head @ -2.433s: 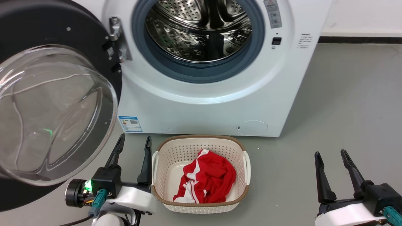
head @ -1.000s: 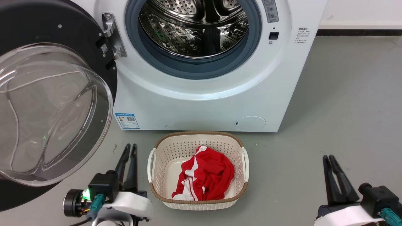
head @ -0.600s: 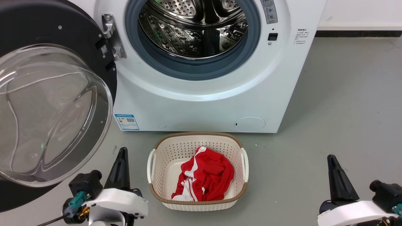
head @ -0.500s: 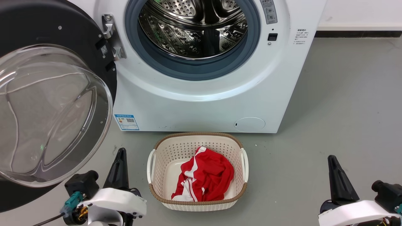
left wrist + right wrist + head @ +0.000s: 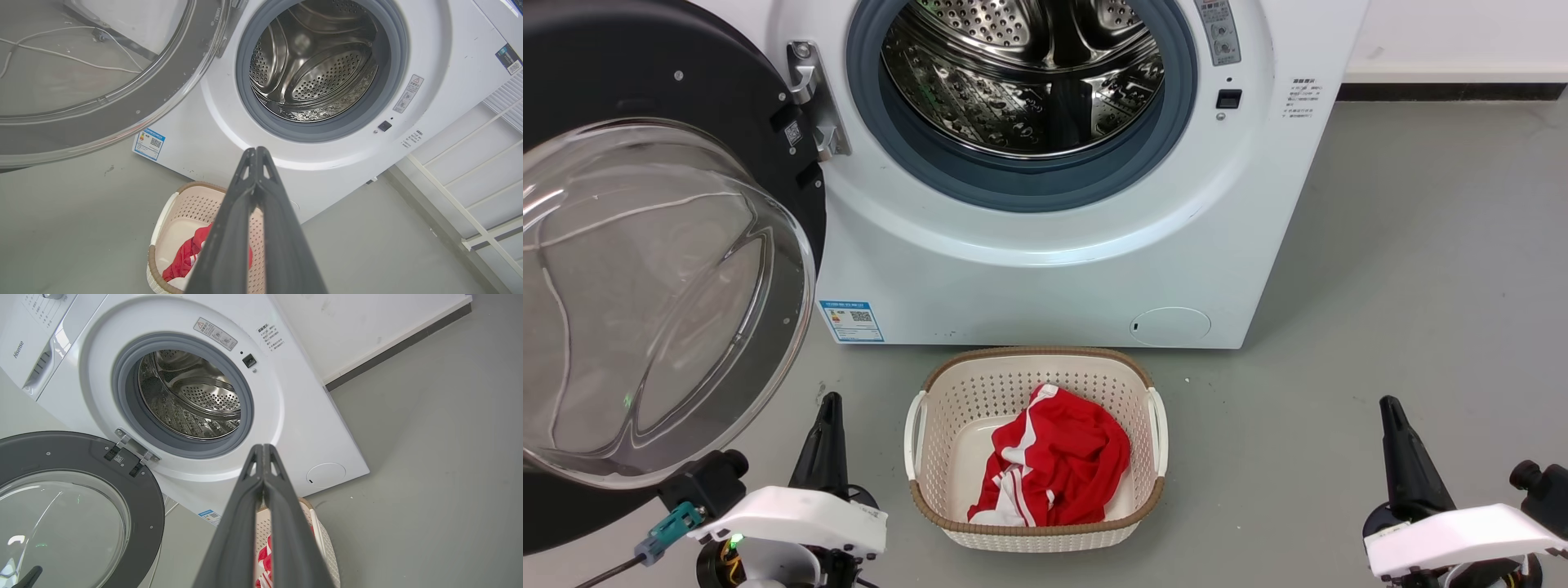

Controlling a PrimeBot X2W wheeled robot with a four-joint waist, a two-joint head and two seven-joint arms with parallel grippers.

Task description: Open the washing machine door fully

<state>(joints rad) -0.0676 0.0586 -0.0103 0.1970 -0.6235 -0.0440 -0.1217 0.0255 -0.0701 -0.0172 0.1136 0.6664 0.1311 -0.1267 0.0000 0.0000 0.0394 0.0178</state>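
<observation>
Black washing machine door (image 5: 678, 122) swung wide from white washing machine (image 5: 1045, 278)

Washing machine door (image 5: 662, 278): left side and upper rim cut off by the left and top edges of the head view. Washing machine (image 5: 1054, 269): top panel and upper part of the drum (image 5: 1029, 73) cut off by the top edge. Warning label (image 5: 1217, 33) and blue sticker (image 5: 851, 321): print too small to read. Left gripper (image 5: 831, 404) and right gripper (image 5: 1390, 408): edge-on in the head view, near finger covering the far one. Basket (image 5: 163, 218): in the left wrist view, right half behind the fingers, base cut off by the bottom edge. Red garment (image 5: 184, 257): largely behind the same fingers, bunched, kind not discernible.
</observation>
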